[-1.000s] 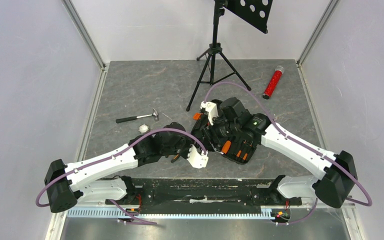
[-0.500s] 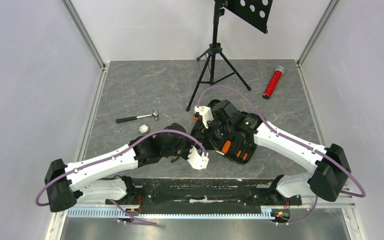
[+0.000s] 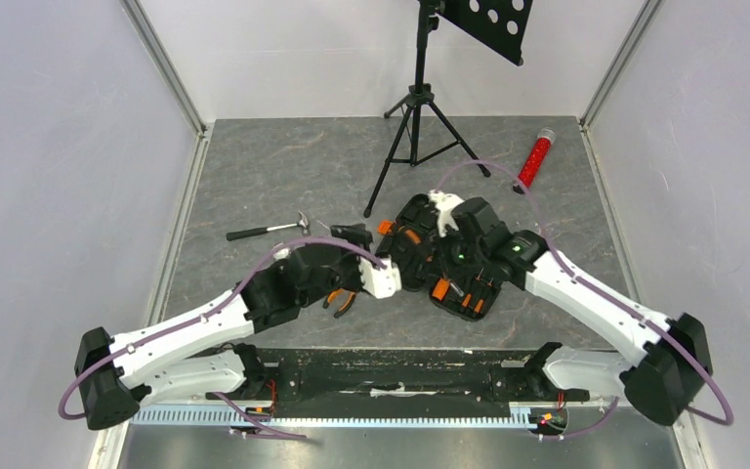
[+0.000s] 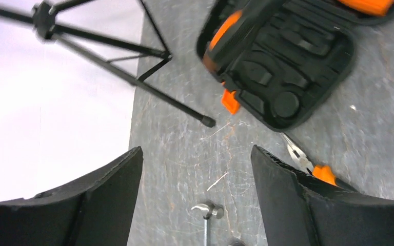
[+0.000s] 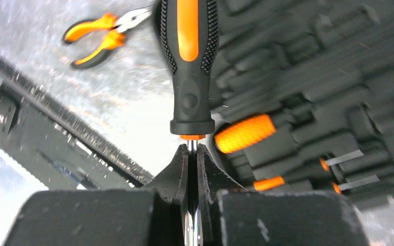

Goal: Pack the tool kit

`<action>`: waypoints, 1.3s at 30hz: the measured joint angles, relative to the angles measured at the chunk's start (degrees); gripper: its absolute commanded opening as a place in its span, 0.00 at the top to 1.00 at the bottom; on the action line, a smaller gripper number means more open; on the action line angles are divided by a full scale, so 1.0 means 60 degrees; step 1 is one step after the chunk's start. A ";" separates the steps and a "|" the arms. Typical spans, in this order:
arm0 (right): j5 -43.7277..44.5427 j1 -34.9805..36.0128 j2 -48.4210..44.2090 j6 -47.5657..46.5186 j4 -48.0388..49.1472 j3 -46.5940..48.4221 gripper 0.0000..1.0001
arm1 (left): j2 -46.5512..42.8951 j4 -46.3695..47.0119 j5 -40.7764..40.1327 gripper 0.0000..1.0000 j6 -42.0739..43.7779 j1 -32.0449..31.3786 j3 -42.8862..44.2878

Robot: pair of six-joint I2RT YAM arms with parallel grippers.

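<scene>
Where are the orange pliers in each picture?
Top camera: pliers on the table, just left of the open black case.
Left wrist: pliers low on the right, below the case.
Right wrist: pliers in the top left corner, case on the right.
Shared landmark: the case, beside the pliers in every view.

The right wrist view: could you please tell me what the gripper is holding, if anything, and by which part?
The right gripper is shut on a screwdriver, pinching its metal shaft right beside the black-and-orange handle.
</scene>
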 measured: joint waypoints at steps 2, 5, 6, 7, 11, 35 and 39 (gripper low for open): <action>0.0499 -0.0444 -0.0539 0.0495 0.0015 -0.0397 1.00 | -0.0171 0.0331 -0.0182 0.06 -0.0750 0.0361 0.0015; 0.1293 -0.0991 -0.1435 0.1366 0.0244 -0.1075 1.00 | -0.0251 0.0703 -0.0576 0.03 -0.2051 0.1005 0.0182; 0.1592 -0.1126 -0.1807 0.1745 0.0372 -0.1373 1.00 | -0.0248 0.0867 -0.0765 0.03 -0.2517 0.1242 0.0259; 0.1861 -0.1198 -0.2091 0.2062 0.0426 -0.1588 1.00 | -0.0244 0.1005 -0.0987 0.03 -0.2936 0.1464 0.0342; 0.2692 -0.1319 -0.2572 0.3330 0.0725 -0.2113 1.00 | -0.0211 0.1636 -0.1858 0.03 -0.4076 0.2065 0.0484; 0.4798 -0.1621 -0.0801 0.7359 0.2419 -0.3993 1.00 | -0.0401 0.2572 -0.3297 0.05 -0.4976 0.2306 0.0379; 0.4951 -0.1752 -0.0401 0.7340 0.2601 -0.3993 1.00 | -0.0415 0.2575 -0.3293 0.06 -0.4972 0.2306 0.0375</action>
